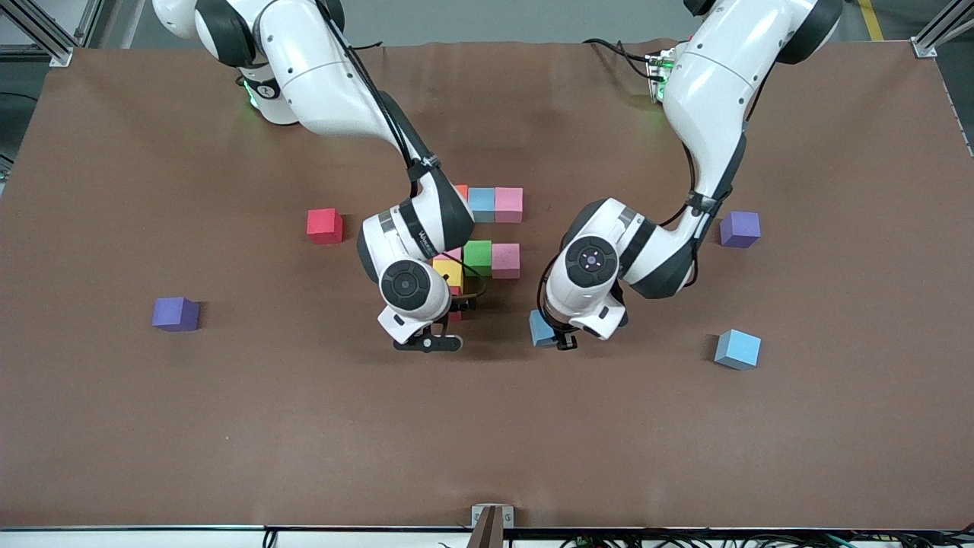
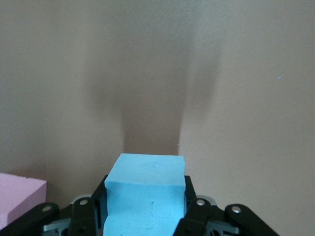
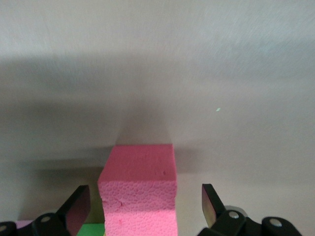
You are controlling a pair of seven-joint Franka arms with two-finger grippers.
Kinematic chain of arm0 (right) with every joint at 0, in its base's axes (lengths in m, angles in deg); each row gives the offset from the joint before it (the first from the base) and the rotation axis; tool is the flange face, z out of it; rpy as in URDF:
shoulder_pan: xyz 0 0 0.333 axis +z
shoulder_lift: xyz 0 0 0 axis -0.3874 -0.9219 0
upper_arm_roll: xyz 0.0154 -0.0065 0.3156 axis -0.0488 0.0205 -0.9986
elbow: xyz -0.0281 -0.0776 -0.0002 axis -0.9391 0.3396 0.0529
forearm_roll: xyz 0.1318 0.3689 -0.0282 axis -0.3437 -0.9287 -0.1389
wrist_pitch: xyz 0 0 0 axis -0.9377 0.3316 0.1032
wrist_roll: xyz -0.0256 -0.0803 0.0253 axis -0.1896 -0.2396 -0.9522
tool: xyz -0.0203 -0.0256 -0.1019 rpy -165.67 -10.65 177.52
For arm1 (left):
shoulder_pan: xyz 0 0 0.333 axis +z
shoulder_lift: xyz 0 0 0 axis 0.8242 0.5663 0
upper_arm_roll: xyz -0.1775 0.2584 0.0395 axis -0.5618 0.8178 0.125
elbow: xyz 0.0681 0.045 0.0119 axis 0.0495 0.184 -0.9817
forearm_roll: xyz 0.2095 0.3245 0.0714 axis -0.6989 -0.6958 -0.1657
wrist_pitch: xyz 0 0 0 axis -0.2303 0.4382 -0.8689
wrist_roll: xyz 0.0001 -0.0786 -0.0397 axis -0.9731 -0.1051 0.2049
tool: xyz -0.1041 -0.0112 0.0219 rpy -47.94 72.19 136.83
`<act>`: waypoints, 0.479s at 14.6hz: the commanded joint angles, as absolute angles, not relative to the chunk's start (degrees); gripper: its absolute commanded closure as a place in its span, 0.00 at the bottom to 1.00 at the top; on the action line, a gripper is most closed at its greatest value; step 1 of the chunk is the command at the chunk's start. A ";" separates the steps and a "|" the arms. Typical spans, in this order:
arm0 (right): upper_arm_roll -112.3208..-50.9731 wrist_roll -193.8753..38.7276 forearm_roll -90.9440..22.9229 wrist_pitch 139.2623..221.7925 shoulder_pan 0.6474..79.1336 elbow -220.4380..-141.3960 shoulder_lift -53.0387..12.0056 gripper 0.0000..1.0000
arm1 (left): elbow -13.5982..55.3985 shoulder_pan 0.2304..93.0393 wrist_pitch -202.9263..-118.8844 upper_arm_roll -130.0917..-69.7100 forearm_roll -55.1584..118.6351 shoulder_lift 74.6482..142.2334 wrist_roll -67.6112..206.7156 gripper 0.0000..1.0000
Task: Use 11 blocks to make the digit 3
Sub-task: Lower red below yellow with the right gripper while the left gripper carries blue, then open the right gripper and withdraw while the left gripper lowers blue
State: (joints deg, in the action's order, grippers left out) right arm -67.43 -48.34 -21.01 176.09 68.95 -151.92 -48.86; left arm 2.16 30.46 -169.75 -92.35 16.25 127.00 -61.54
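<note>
My left gripper (image 1: pixel 554 335) (image 2: pixel 145 209) is shut on a light blue block (image 1: pixel 541 329) (image 2: pixel 145 184), low over the table beside the cluster. The cluster holds orange (image 1: pixel 461 190), light blue (image 1: pixel 482 202), pink (image 1: pixel 508 204), green (image 1: pixel 478 255), pink (image 1: pixel 505 260), yellow and red (image 1: pixel 449 272) blocks. My right gripper (image 1: pixel 454 304) (image 3: pixel 145 194) is open at the cluster's nearer edge, its fingers either side of a red block next to yellow. A red block (image 1: pixel 325 225) and a light blue block (image 1: pixel 736 349) lie loose. The right arm hides part of the cluster.
Two purple cubes lie apart from the cluster: one (image 1: pixel 176 313) toward the right arm's end, one (image 1: pixel 740 229) toward the left arm's end. A pink cube's corner (image 2: pixel 19 194) shows in the left wrist view. Brown table (image 1: pixel 487 441) stretches toward the front camera.
</note>
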 commanded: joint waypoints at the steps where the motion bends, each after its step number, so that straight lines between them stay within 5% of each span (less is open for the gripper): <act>1: -63.82 -48.20 -21.86 174.43 68.23 -152.56 -44.53 0.00 | 1.87 29.93 -169.16 -91.86 15.89 126.94 -64.79 0.85; 7: -54.32 -48.11 -21.52 168.27 62.63 -152.91 -38.81 0.00 | 0.04 25.46 -170.74 -91.42 15.80 129.04 -67.26 0.85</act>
